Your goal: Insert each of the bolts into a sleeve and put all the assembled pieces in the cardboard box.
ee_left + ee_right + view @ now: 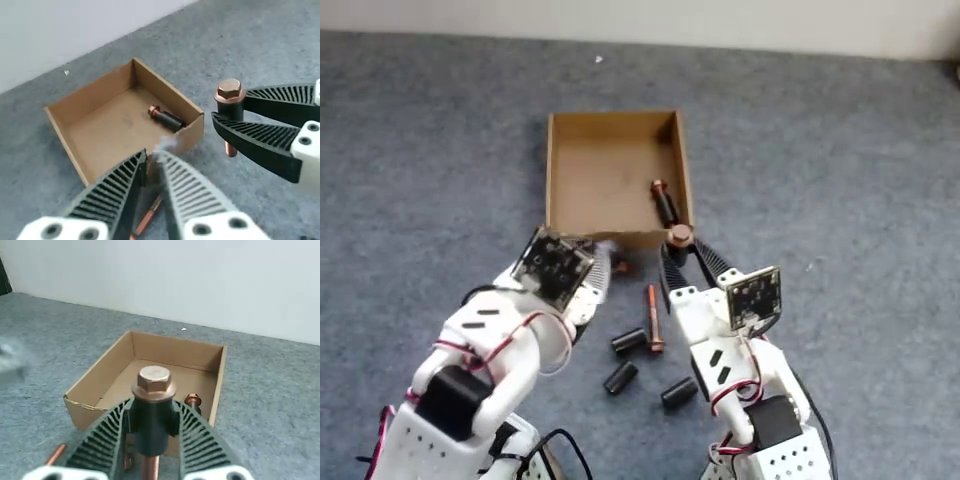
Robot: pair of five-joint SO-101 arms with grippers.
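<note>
My right gripper (680, 245) is shut on a black sleeve with a copper bolt (154, 382) through it, held upright just outside the front right corner of the cardboard box (610, 116). The bolt's shank (230, 147) sticks out below the sleeve. One assembled piece (664, 205) lies inside the box by its right wall. My left gripper (151, 156) hangs by the box's front wall, fingers a narrow gap apart with nothing between them. A loose bolt (653, 318) lies on the carpet between the arms.
Three loose black sleeves (629, 341), (620, 377), (679, 392) lie on the grey carpet in front of the arms. A second small copper piece (620, 265) lies close to the left gripper. Open carpet surrounds the box on the far and outer sides.
</note>
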